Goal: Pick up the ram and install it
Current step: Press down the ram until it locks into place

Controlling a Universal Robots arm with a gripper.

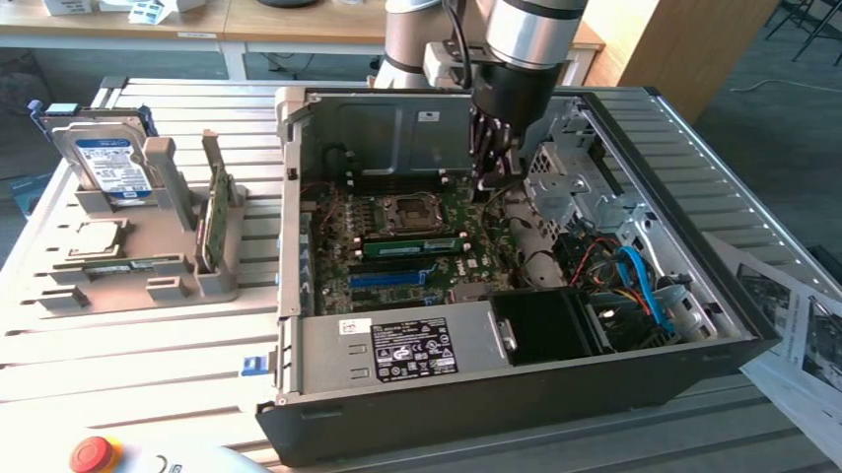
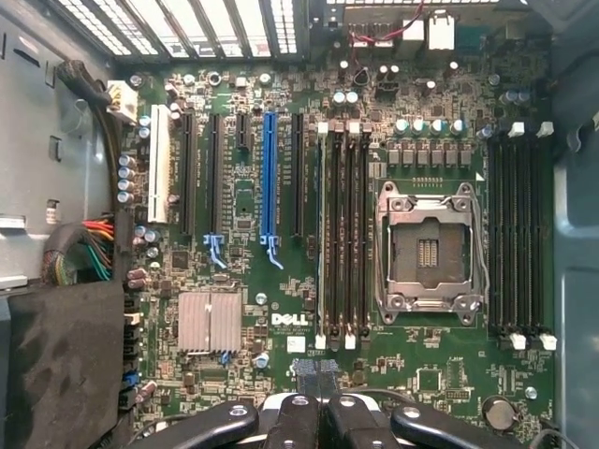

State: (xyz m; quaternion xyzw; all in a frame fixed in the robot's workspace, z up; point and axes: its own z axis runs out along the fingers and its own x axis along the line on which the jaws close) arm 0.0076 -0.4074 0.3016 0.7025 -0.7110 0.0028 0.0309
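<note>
Ram looks seated in its motherboard slot; I keep gripper fingers together, hovering over the motherboard.

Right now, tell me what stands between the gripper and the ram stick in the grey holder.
The case's side wall. The gripper is inside the computer case over the motherboard; the ram stands in the grey holder outside, on the exterior view's left.
</note>
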